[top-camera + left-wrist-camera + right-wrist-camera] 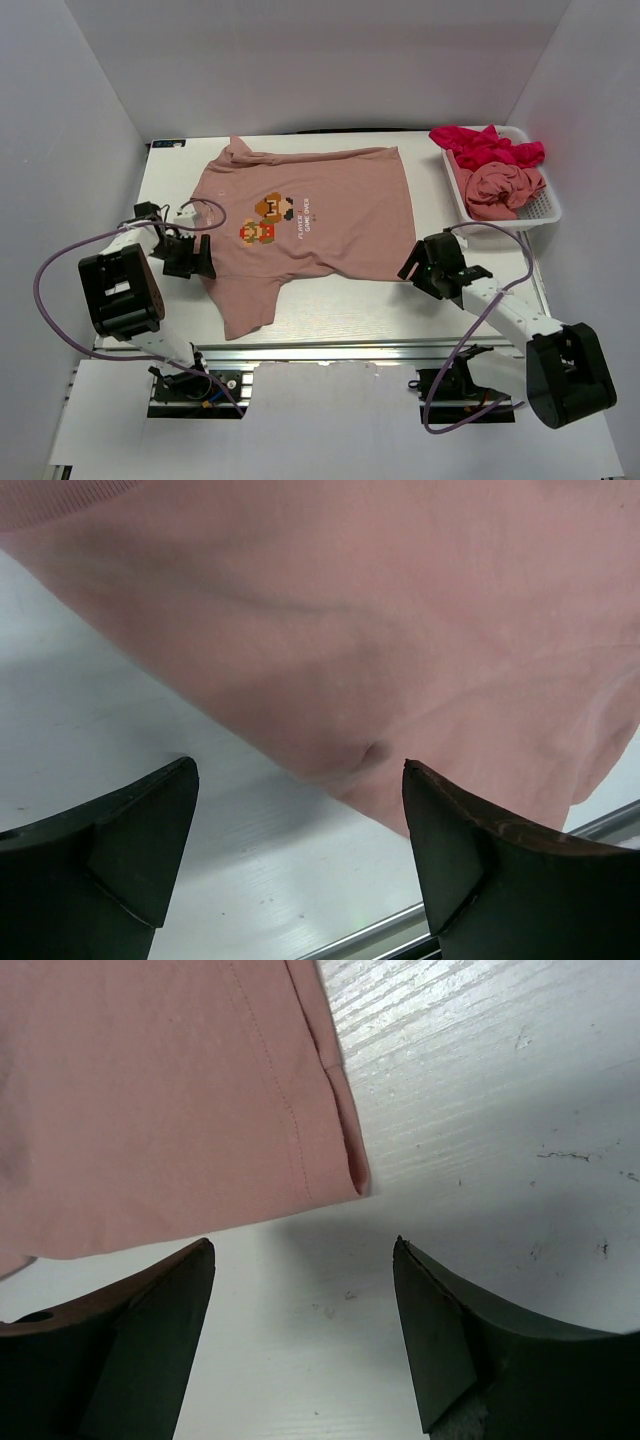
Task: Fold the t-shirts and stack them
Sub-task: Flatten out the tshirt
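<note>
— T-shirt (330,200), dusty pink, seen from above: spread flat on the white table (350,310), collar at the far left, hem toward the right, pixel print (272,220) mid-chest, one sleeve reaching toward the near edge.

— Any others?

— Two more, crumpled in the white basket (548,212) at the far right corner: magenta shirt (488,148) at the back, pink shirt (500,188) in front of it.

— And the left gripper (190,255)?

— Low at the spread shirt's left edge, just above the near sleeve. Right gripper (418,262) at the near corner of the hem.

— Over to the left wrist view, then?

— Dark fingers (110,860) spread wide, gripping nothing. Pink cloth edge slanting across just beyond the tips, closest to the finger on the right of the picture. Bare table beneath, metal rail (400,930) along the bottom.

— Right wrist view?

— Fingers (480,1350) likewise apart, clamped on nothing. Stitched hem corner lying just beyond the gap, nearer the finger on the right of the picture. Scuffed white table under the gap and off to the right.
</note>
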